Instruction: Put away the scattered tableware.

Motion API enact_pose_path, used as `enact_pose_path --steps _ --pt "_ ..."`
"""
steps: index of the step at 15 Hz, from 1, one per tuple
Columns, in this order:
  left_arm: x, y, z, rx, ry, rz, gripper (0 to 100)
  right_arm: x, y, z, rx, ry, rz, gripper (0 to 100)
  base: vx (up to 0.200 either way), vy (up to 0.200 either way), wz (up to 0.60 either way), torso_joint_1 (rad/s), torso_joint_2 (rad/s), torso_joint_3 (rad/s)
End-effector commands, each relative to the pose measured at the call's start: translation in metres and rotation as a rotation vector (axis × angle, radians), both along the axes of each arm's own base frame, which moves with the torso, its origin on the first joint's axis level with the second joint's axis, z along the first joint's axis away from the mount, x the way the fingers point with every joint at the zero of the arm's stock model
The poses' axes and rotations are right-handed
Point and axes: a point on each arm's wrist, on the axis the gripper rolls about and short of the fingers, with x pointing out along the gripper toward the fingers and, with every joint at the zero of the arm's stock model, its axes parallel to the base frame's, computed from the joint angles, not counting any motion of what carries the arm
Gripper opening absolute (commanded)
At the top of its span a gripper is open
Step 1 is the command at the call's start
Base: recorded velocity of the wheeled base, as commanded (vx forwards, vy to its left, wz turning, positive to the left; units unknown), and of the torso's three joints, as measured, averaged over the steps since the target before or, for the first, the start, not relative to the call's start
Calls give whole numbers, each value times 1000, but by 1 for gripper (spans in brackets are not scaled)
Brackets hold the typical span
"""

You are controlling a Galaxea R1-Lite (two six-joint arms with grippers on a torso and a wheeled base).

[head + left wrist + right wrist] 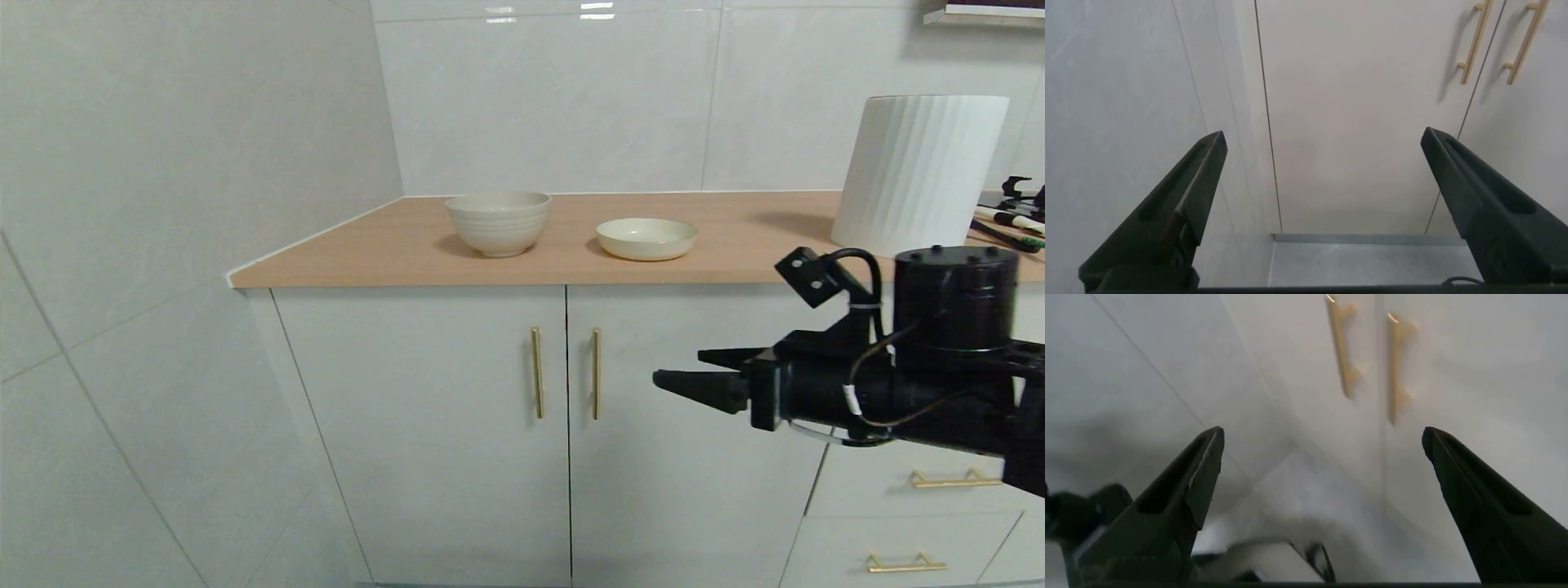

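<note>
1. Currently, my right gripper (678, 367) (1321, 437) hangs below the countertop (735, 253), level with the cabinet doors under it; its jaws are spread wide, holding and touching nothing.
2. My left gripper (1323, 139) is likewise spread wide and empty, facing the lower cabinet front beneath the countertop.
3. Bowl (498, 222): upright on the countertop, toward its corner end.
4. Shallow dish (647, 238): on the countertop, beside the bowl and apart from it.
5. Ribbed white container (918, 175): upright on the countertop, well apart from the dish, with dark utensils (1012, 220) just beyond it.
</note>
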Motion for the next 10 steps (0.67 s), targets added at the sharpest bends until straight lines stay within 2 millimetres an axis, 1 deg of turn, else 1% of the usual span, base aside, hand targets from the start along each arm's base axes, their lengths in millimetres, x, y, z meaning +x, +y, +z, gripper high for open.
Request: enact_pose_path --steps 1,2,5,8,10 --pt "0 0 0 0 0 0 100 31 33 -27 -5 74 35 100 0 0 0 0 0 0" --pt "0 0 0 0 0 0 100 35 40 -28 4 83 42 100 0 0 0 0 0 0" --pt "0 0 0 0 0 0 100 40 44 -34 22 97 67 100 0 0 0 0 0 0" --pt "0 0 0 0 0 0 100 59 55 -49 102 149 41 100 0 0 0 0 0 0" --pt "0 0 0 0 0 0 100 71 63 -62 143 138 37 100 0 0 0 0 0 0"
